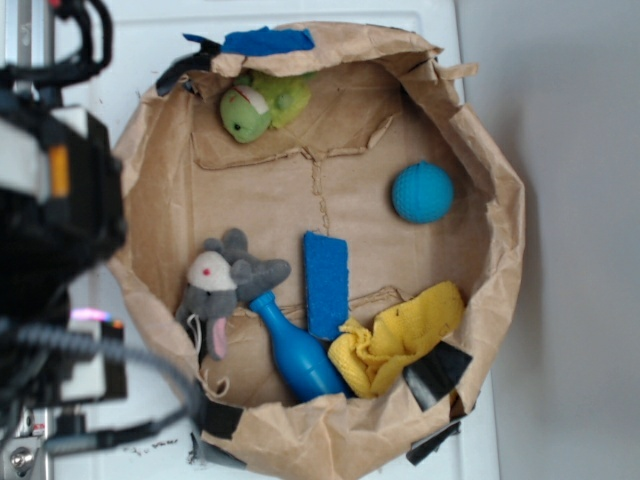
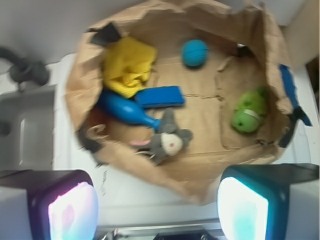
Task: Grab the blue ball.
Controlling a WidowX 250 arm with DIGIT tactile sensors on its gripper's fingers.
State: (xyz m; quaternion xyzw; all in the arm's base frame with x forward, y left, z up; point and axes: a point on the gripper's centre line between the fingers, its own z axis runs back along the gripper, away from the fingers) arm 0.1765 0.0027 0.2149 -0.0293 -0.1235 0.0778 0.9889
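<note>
The blue ball [image 1: 422, 192] lies alone on the brown paper floor of a rolled-down paper bag [image 1: 500, 250], near the bag's wall and touching none of the other things. Taking the ball as the landmark in the exterior view: a flat blue sponge [image 1: 325, 285] lies to its lower left, well apart; a crumpled yellow cloth [image 1: 400, 340] lies below it against the bag wall; a blue bowling-pin toy [image 1: 297, 353] lies beyond the sponge, its neck touching a grey plush mouse [image 1: 225, 285]. A green plush toy [image 1: 258, 105] rests to the ball's upper left, near the bag's rim, where blue tape [image 1: 268, 41] shows. No writing or brand can be read on anything.

In the wrist view the gripper [image 2: 157, 212] hangs outside the bag, far from the ball [image 2: 194, 53], its two fingers [image 2: 62, 210] spread wide apart with nothing between them.
</note>
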